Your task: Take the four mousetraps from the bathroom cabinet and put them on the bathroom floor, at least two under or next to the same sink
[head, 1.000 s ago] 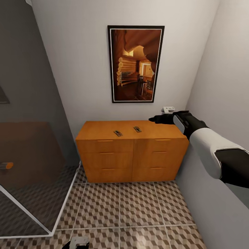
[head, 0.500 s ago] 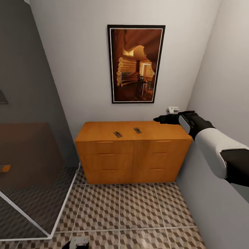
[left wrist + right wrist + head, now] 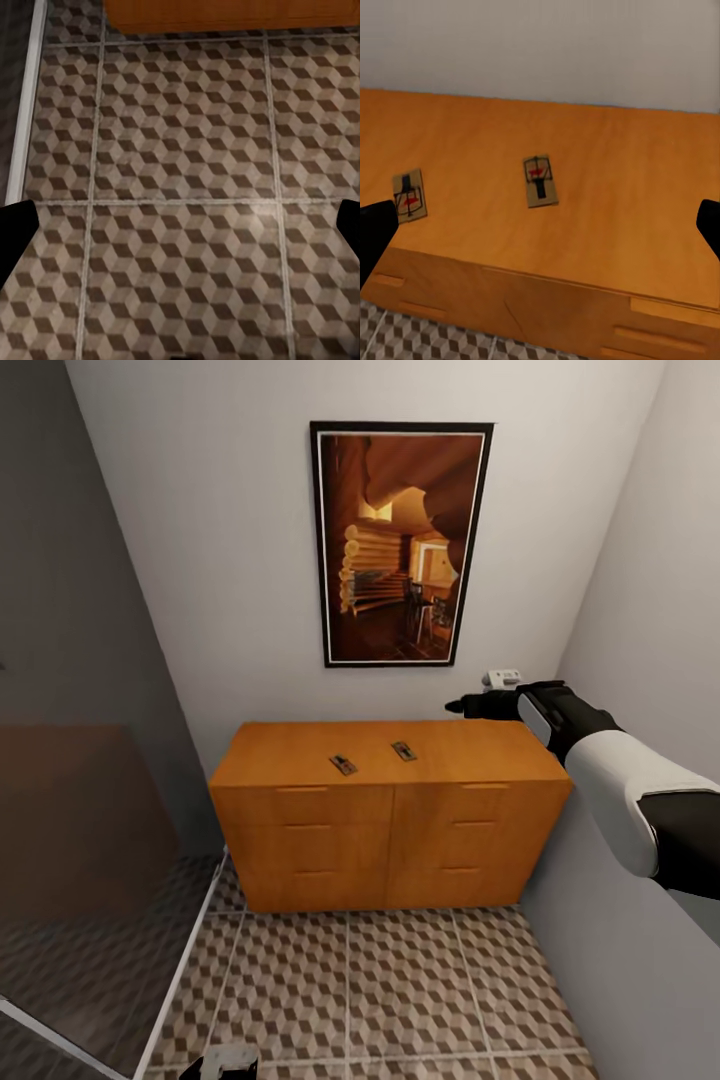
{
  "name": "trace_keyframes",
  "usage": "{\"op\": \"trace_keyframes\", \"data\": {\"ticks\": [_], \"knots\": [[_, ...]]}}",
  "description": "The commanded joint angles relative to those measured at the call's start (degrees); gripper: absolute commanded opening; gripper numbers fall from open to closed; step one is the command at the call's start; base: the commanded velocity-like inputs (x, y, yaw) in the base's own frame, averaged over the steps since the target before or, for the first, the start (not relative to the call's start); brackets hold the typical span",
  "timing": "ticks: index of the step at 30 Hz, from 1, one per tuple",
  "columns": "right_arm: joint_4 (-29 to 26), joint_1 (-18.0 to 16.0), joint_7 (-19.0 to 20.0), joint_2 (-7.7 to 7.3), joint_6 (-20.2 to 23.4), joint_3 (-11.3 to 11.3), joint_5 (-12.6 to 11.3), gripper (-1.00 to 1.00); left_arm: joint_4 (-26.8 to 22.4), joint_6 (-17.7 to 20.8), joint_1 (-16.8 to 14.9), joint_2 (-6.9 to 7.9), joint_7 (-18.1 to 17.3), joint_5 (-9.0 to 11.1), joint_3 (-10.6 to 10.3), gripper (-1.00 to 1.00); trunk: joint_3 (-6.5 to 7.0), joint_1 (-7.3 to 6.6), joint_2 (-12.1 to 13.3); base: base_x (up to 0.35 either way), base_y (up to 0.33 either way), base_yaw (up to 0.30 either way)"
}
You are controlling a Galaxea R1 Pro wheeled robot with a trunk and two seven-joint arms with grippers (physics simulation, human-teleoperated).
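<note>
At the near edge of the head view the left tool [image 3: 222,1063] is cut off, a pale grey block with dark sides, and whether it is clenched or released cannot be told. Under it spreads the bathroom floor [image 3: 400,990], square tiles printed with brown, beige and white cubes. Beyond stands the cabinet [image 3: 385,830], orange-brown wood with slim bar handles. On its flat top lie two mousetraps, flat tan rectangles with dark wire and red marks: the left one [image 3: 343,764] and the right one [image 3: 403,750], both angled, long axes running roughly front to back. The right tool [image 3: 458,706] hovers above the top's right rear, released, holding nothing. A framed picture [image 3: 400,543] hangs behind.
</note>
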Motion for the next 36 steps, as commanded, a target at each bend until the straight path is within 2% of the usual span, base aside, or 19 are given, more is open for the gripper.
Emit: {"op": "trace_keyframes", "data": {"ticks": [1,9,16,19,20,24,29,32,36], "knots": [[0.0,-0.05,-0.01,-0.08,0.32,0.47,-0.55,1.0,0.25,-0.37,-0.12,-0.05,0.16,0.33,-0.5,1.0,-0.12,0.05,-0.13,0.101,0.014,0.0],[1.43,-0.05,-0.03,-0.05,0.11,0.53,-0.53,1.0,0.31,-0.5,-0.12,0.41,0.09,0.33,-0.52,1.0,-0.12,0.05,-0.13,0.03,0.004,0.0],[1.67,-0.05,-0.17,0.01,-0.53,0.58,-0.5,1.0,0.39,-0.86,0.4,2.84,0.08,0.34,-0.53,1.0,-0.12,0.05,-0.13,0.003,0.0,0.0],[1.71,-0.05,-0.18,0.03,-2.14,0.62,-0.5,1.0,0.42,-2.4,3.42,5.52,0.03,0.28,-0.53,1.0,-0.12,0.05,-0.13,0.0,0.0,0.0],[1.72,-0.05,-0.18,0.04,-2.42,0.63,-0.49,1.0,0.42,-3.15,3.98,5.99,0.02,0.27,-0.53,1.0,-0.12,0.05,-0.13,0.0,0.0,0.0],[1.93,-0.05,-0.18,0.13,-3.35,0.64,-0.5,1.0,0.43,-9.53,8.59,8.61,0.0,0.26,-0.53,1.0,-0.12,0.05,-0.13,0.0,0.0,0.0],[3.21,-0.05,-0.13,0.21,-3.65,0.64,-0.48,1.0,0.43,-14.68,12.97,10.5,0.02,0.32,-0.53,1.0,-0.12,0.05,-0.13,0.0,0.0,0.0],[3.48,-0.05,-0.08,0.3,-3.69,0.64,-0.49,1.0,0.43,-15.52,14.12,11.25,0.05,0.32,-0.53,1.0,-0.12,0.05,-0.13,0.0,0.0,0.0],[3.77,-0.05,-0.03,0.33,-3.71,0.64,-0.49,1.0,0.4,-15.85,14.65,11.51,0.12,0.3,-0.53,1.0,-0.12,0.05,-0.13,0.0,0.0,0.0]]}}
